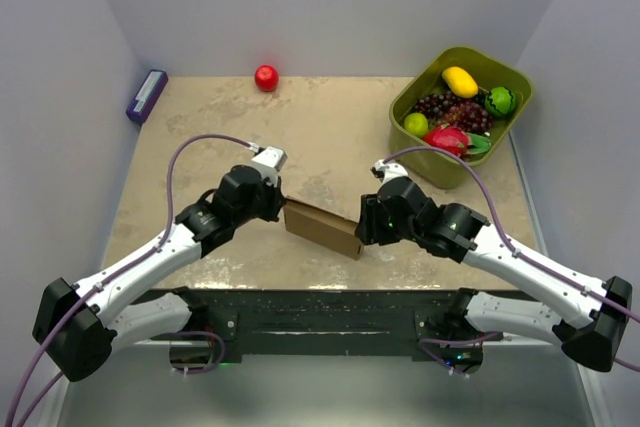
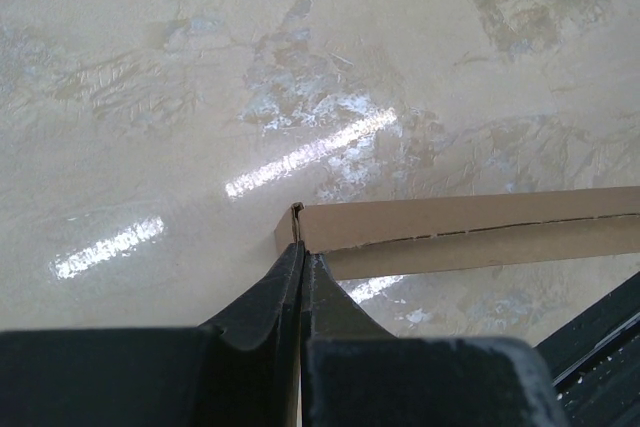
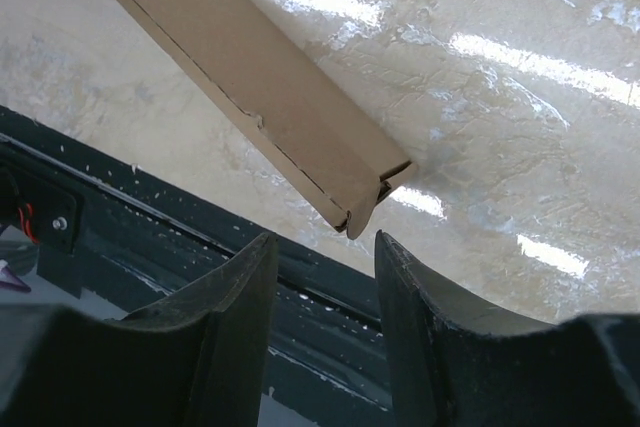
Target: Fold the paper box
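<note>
The paper box [image 1: 322, 228] is a brown cardboard blank folded into a long flat strip, held just above the table near its front edge. My left gripper [image 1: 279, 203] is shut on its left end; in the left wrist view the fingertips [image 2: 300, 259] pinch the corner of the box [image 2: 470, 232]. My right gripper [image 1: 365, 231] is open at the box's right end. In the right wrist view its fingers [image 3: 400, 277] stand apart just short of the box's end [image 3: 300, 117], not touching it.
A green bin [image 1: 500, 137] of toy fruit stands at the back right. A red apple [image 1: 266, 78] lies at the back middle and a purple box [image 1: 147, 95] at the back left. The black front rail [image 1: 320, 312] runs in front of the box.
</note>
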Robot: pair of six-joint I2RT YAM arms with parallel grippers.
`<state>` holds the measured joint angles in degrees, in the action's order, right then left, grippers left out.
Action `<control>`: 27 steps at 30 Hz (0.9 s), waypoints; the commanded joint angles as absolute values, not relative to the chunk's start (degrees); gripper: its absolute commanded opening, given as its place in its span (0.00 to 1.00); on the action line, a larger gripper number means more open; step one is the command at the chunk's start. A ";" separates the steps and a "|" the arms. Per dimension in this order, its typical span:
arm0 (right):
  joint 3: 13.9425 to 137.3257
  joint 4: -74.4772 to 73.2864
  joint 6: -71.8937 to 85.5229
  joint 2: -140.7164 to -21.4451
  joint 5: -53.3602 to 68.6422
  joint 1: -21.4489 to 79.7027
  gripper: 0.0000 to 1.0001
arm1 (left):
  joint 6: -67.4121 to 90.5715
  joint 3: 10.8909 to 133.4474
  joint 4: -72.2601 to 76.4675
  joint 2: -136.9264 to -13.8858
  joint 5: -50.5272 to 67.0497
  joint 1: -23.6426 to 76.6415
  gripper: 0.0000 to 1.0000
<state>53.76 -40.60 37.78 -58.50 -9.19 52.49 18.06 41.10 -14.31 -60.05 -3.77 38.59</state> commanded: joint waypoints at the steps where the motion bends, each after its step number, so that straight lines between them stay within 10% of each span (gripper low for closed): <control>1: 53.79 -38.58 39.55 -58.71 -9.58 52.56 0.46 | 18.98 43.42 -14.76 -60.38 -5.62 39.37 0.00; 27: 49.40 -37.53 43.50 -58.54 -13.62 52.47 0.18 | 17.93 43.24 -14.59 -60.47 -7.03 41.40 0.00</control>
<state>50.19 -40.05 41.65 -59.92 -11.62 52.49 18.46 41.58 -14.76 -60.31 -5.87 40.69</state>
